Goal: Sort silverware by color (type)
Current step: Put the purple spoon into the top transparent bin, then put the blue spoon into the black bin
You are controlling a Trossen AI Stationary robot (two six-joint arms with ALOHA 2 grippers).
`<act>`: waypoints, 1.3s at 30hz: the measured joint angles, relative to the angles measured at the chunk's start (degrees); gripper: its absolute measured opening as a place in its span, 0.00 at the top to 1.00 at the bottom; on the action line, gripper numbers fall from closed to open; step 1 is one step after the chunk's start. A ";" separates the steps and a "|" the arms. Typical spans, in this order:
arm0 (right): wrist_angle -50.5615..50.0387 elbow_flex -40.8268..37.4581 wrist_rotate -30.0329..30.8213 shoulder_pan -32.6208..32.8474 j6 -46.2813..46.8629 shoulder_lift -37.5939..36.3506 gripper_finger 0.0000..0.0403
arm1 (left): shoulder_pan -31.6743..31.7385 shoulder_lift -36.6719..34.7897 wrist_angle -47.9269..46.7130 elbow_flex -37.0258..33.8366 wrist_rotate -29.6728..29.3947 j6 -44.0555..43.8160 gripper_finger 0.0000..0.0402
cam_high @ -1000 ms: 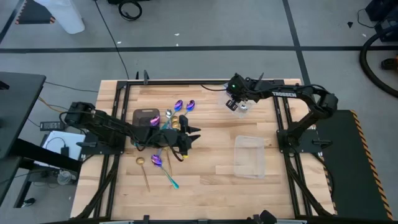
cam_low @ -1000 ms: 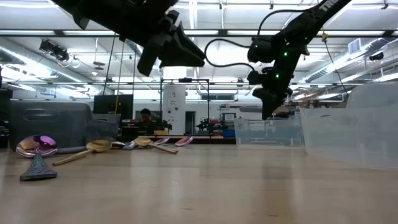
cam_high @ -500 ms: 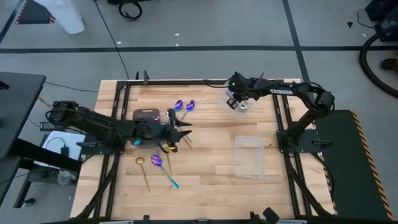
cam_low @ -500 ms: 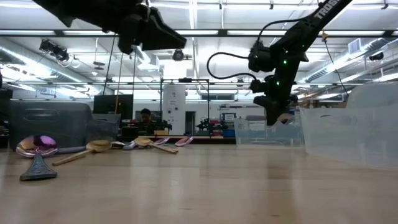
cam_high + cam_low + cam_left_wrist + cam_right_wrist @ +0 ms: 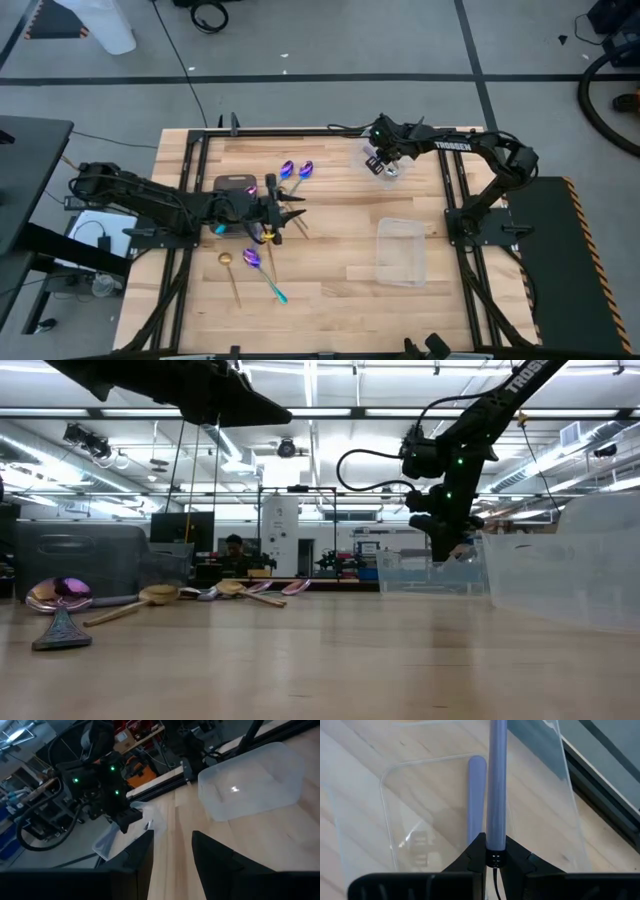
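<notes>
Sorting barely begun: right pincer (image 5: 492, 851) hangs clamped on a lilac-handled spoon (image 5: 496, 780) over the small clear container (image 5: 400, 820) near the bench's far right corner, where one lilac handle (image 5: 475, 795) already lies. Left pincer (image 5: 290, 212), fingers apart and empty, hovers over the unsorted spoons (image 5: 268, 228) near the left edge; larger clear container (image 5: 402, 252) looks empty. Pale wood-plank bench (image 5: 330, 280), dark frame; bright workshop with racks behind.

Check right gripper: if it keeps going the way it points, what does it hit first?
Likely the clear container under it. The right gripper, shut on a lilac-handled spoon, points into it; another lilac handle already lies inside. Depth is unclear.
</notes>
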 joint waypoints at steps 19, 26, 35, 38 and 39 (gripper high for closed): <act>-1.18 0.00 -1.62 0.02 2.83 0.00 0.81 | 0.00 0.07 -0.02 0.00 -0.07 -1.24 0.65; -4.56 1.34 -2.98 0.05 2.04 0.00 0.68 | 0.37 0.07 -0.15 0.00 -0.09 -1.18 0.65; -13.42 9.28 -2.18 2.60 4.16 -3.28 0.62 | 0.37 0.07 -0.72 0.00 -0.11 -2.61 0.65; -12.06 9.88 -1.25 4.67 3.97 -5.82 0.62 | 0.37 0.07 -1.18 0.02 -1.69 -3.84 0.65; -11.37 9.90 -1.10 5.35 3.97 -6.82 0.62 | 0.37 0.07 -1.35 0.01 -3.52 -4.07 0.65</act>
